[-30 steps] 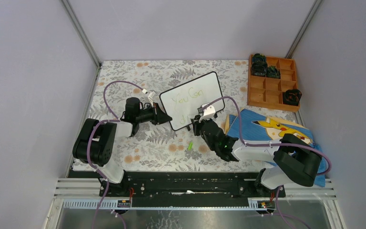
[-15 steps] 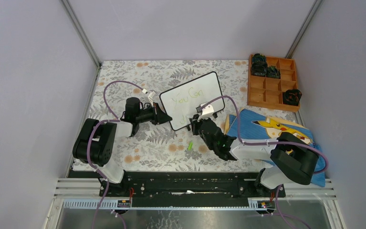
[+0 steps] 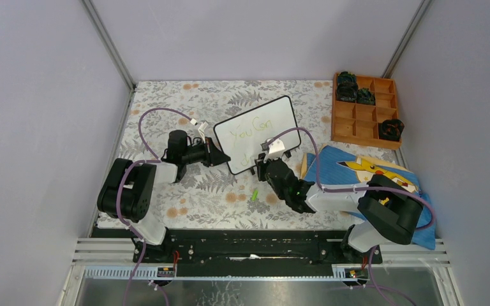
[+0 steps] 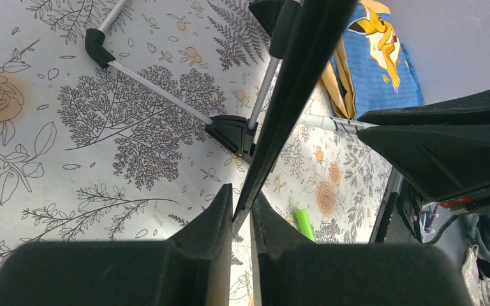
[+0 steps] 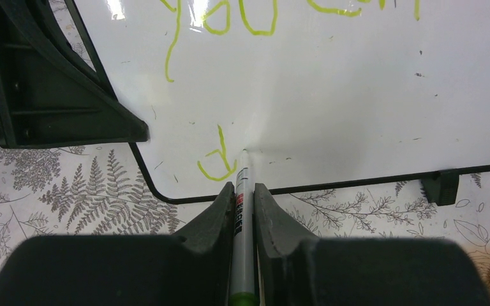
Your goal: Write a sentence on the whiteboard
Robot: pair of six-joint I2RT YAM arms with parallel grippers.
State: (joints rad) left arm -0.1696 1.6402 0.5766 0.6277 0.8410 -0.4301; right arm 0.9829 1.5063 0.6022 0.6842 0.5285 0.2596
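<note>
Whiteboard (image 3: pixel 256 134) stands propped at mid-worktop (image 3: pixel 166 108), nearer the far edge than the near one. Left hand (image 4: pixel 241 199) is clenched on the board's lower left rim, with the black frame pinched edge-on between its fingers. Right hand (image 5: pixel 244 191) grips a marker (image 5: pixel 243 255), tip touching the board face. The sentence (image 3: pixel 249 131) reads "You Can" above and a lone green "d" below (tip just right of it). A small green cap (image 3: pixel 254 195) lies between board and near edge.
</note>
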